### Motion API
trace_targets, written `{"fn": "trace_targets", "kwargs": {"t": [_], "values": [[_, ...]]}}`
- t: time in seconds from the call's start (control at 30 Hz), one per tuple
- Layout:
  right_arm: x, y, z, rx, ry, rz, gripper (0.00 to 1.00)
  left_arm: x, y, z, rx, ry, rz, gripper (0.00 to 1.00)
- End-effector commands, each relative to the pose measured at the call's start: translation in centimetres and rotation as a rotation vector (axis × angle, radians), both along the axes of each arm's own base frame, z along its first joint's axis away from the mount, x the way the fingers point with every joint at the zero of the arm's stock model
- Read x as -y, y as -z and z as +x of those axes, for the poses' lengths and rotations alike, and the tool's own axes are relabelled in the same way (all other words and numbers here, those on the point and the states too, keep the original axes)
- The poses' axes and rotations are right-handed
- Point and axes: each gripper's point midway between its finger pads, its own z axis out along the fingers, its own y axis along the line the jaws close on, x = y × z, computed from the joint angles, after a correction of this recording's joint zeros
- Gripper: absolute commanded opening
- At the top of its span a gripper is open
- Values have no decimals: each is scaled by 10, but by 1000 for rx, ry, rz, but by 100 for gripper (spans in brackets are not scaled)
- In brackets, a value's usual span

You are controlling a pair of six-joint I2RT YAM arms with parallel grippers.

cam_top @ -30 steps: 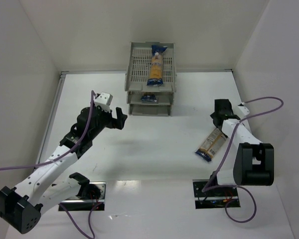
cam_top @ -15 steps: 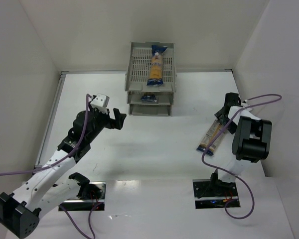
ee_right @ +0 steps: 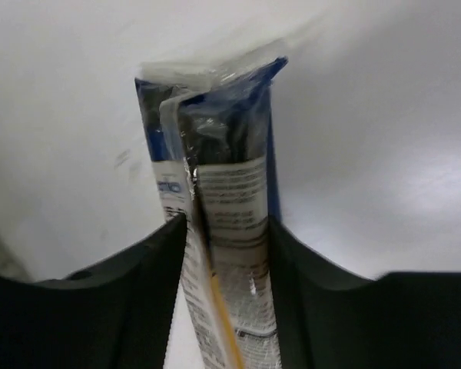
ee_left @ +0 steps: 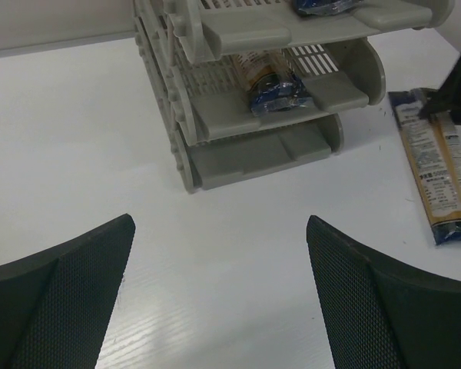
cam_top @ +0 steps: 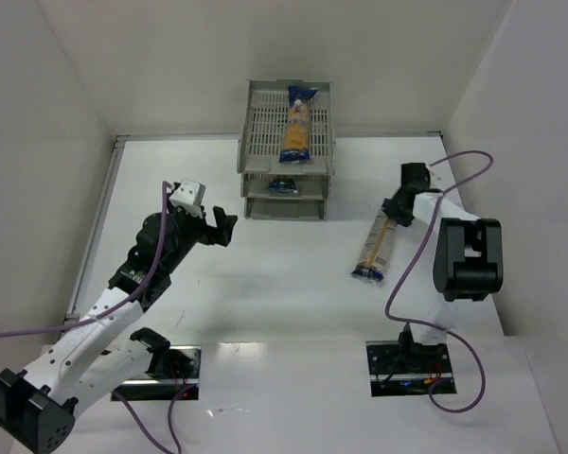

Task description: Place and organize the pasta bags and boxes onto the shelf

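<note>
Between the fingers [ee_right: 115, 296] of the right tool [ee_right: 224, 224]: the dark blue end of one pasta packet [ee_right: 215, 146]. Tool is closed on it, a finger pressed to each side of the wrap. From the tool the packet trails back toward the arm bases, slanted, over the white tabletop [cam_top: 293, 284]. Its trailing end rests on the surface. Whether the gripped end is lifted, cannot tell.

Left tool [ee_left: 219, 223]: fingers spread wide, open, hanging above the tabletop. Straight ahead of it stands the shelf [ee_left: 253, 157], a grey three-tier rack. Ahead and off to its right lies the gripped packet, well apart from the shelf.

On the shelf, beyond both tools: top-tray packet [cam_top: 296, 128] lies lengthwise on the slotted top tier. Middle-tray packet [ee_left: 275, 88] sits in the second tier, its blue end at the front lip.
</note>
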Motion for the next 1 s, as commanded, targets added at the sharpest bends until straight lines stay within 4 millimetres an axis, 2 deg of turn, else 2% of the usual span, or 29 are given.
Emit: {"fn": "trace_targets", "kwargs": {"t": [0.0,0.03,0.07,0.13,0.2,0.23,0.3,0.33,0.37,0.5,0.53,0.67,0.73,0.8,0.97], "values": [[-55,-18,34,61,-159,42,54,-1,-17,6,57,-10,-7,100],[-57,-20,35,59,-170,29,73,-2,-14,5,48,-9,-2,100],[-57,-20,35,59,-170,28,86,-1,-19,6,57,-10,-7,100],[-53,-24,28,47,-188,-3,100,-2,-16,5,47,-9,-1,100],[-48,-18,11,11,-183,-42,100,-2,-14,4,35,-11,-5,100],[-45,-23,3,6,-174,-55,100,-2,-16,4,35,-11,-6,100],[-54,-18,-17,-33,-177,-100,100,0,-16,3,34,0,-7,100],[-59,-22,-26,-47,-193,-122,100,1,-16,3,33,9,-8,100],[-78,-18,-34,-55,-248,-140,100,2,-13,4,22,9,-3,100],[-109,-2,-53,-104,-325,-81,100,5,-9,7,12,20,0,100],[-111,3,-57,-115,-327,-78,100,7,-11,7,21,30,-6,100],[-100,9,-62,-124,-290,-123,100,8,-16,7,26,29,-18,100],[-86,16,-66,-184,-270,-196,100,8,-13,6,12,27,-22,100],[-82,20,-66,-226,-262,-223,100,8,-11,5,3,27,-17,100],[-74,8,-64,-227,-247,-273,100,7,-13,5,3,27,-17,100]]}}
